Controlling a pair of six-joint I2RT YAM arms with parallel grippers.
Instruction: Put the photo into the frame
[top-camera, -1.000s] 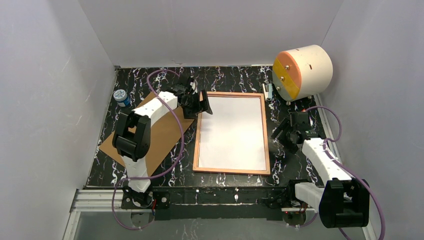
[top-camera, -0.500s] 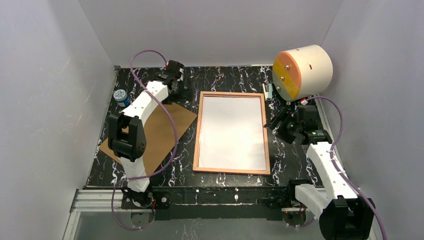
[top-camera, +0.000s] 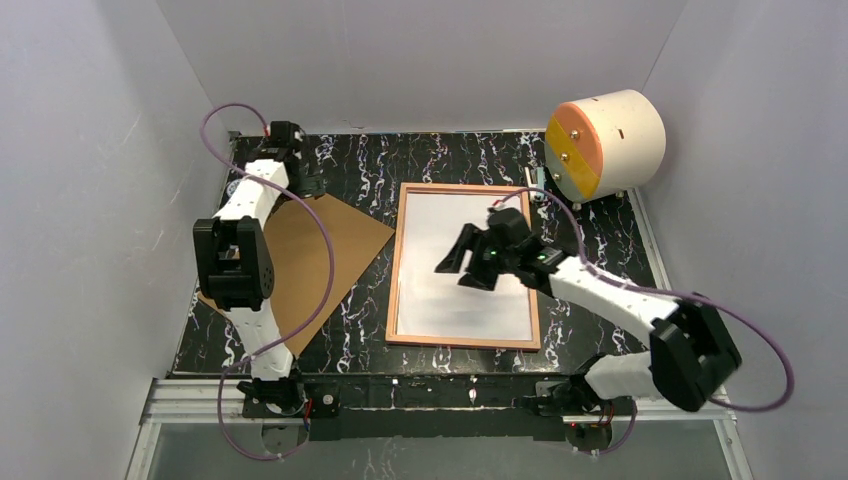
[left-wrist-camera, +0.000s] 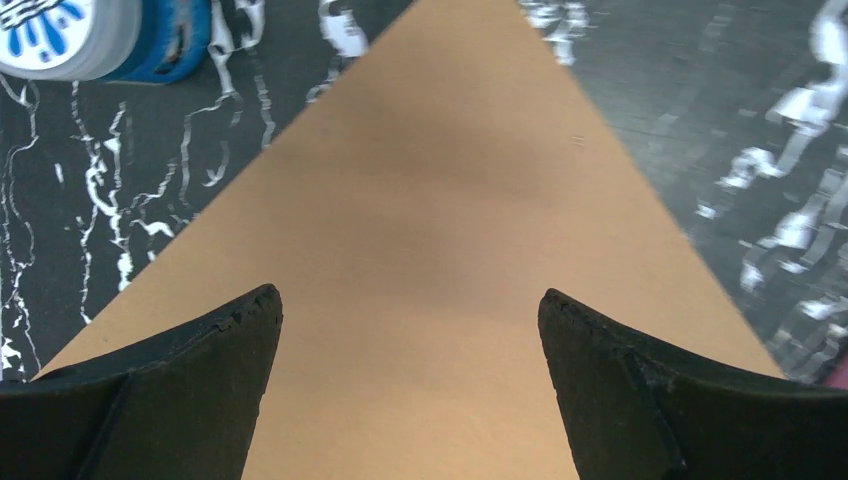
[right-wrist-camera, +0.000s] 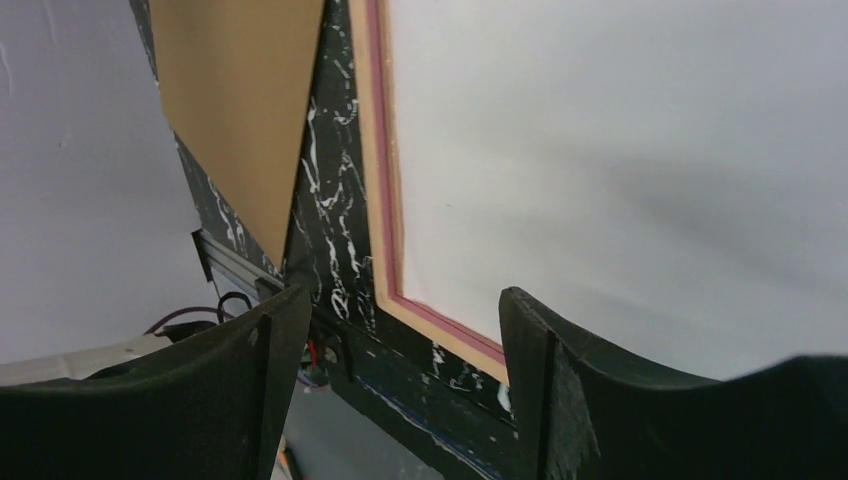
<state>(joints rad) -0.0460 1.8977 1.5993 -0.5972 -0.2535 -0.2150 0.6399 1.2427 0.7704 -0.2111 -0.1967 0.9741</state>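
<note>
Apparently seated already: rectangular white-backed photo (top-camera: 470, 305), face down inside thin pink-and-wood frame (top-camera: 463, 342), picture centre. Right gripper (top-camera: 458, 268) spread, empty, above it; left gripper (left-wrist-camera: 408, 298) spread, empty, over flat brown backing board (top-camera: 330, 250), upper left. Remains to put the backing board on the frame.

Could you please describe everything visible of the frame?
The frame is a thin rectangle, wood-brown with a pink inner edge in the right wrist view. It lies flat on the black marbled table, with the photo white side up inside it. The open right gripper is above it.
</note>
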